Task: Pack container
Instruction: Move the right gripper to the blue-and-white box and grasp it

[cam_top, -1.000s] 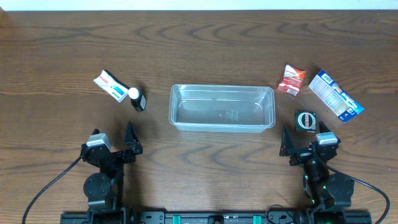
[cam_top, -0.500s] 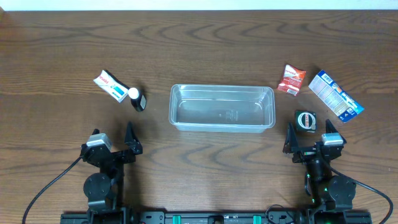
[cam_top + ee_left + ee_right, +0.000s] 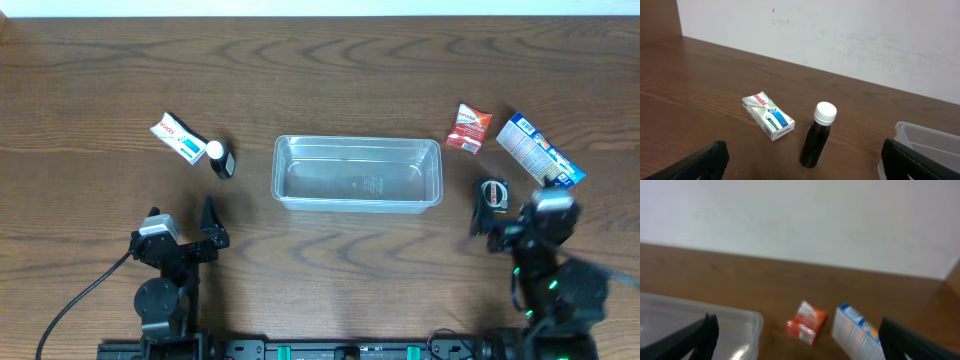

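The container [image 3: 357, 143] is a clear plastic tub, empty, at the table's middle. It also shows in the left wrist view [image 3: 925, 137] and the right wrist view [image 3: 715, 317]. Left of it lie a small white box [image 3: 175, 138] [image 3: 768, 115] and a black bottle with a white cap [image 3: 220, 158] [image 3: 818, 134]. To its right lie a red packet [image 3: 468, 127] [image 3: 806, 322], a blue-and-white flat box [image 3: 540, 151] [image 3: 855, 330] and a square black box [image 3: 490, 193]. My left gripper [image 3: 181, 216] [image 3: 802, 172] is open and empty, near of the bottle. My right gripper [image 3: 515, 212] [image 3: 800, 350] is open and empty, beside the square black box.
The table is dark wood. A white wall runs along its far edge [image 3: 840, 75]. Bare wood lies between the container and both arm bases at the near edge.
My right arm has swung to the right and moved away from its base, towards the square black box and the blue-and-white box. The left arm has not moved.
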{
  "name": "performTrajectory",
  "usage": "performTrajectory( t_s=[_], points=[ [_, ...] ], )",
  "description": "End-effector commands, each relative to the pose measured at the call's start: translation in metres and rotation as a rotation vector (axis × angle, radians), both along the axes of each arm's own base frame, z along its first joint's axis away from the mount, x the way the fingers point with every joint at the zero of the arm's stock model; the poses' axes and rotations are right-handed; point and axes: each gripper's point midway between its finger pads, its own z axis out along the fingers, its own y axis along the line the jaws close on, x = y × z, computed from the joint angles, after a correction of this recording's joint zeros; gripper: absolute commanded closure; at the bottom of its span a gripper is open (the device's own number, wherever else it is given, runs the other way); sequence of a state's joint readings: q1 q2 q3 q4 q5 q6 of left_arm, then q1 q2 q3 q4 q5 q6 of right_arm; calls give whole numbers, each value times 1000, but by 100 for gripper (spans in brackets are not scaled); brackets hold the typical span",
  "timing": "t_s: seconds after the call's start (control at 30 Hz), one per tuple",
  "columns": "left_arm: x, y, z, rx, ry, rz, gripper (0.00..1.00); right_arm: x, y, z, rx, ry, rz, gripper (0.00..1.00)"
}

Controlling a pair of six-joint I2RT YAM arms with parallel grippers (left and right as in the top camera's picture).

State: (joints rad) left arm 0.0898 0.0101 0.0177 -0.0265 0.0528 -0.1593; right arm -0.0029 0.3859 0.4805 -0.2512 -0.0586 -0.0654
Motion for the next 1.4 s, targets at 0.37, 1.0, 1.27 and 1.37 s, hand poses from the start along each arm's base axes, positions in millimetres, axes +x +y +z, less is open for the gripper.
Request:
performTrajectory(
  t_s=[0.37, 1.0, 1.27, 1.37],
  points=[
    [-1, 2, -16, 5, 50, 8, 2, 120, -55, -8, -27, 664, -136, 1],
    [-1, 2, -16, 5, 50, 8, 2, 129, -120, -124, -132, 1007, -190, 3],
    [-1, 2, -16, 5, 50, 8, 2, 125, -142, -150, -144, 1075, -189, 18],
    [-1, 2, -16, 5, 50, 8, 2, 124, -143, -163, -134, 1109, -183, 25]
  ],
)
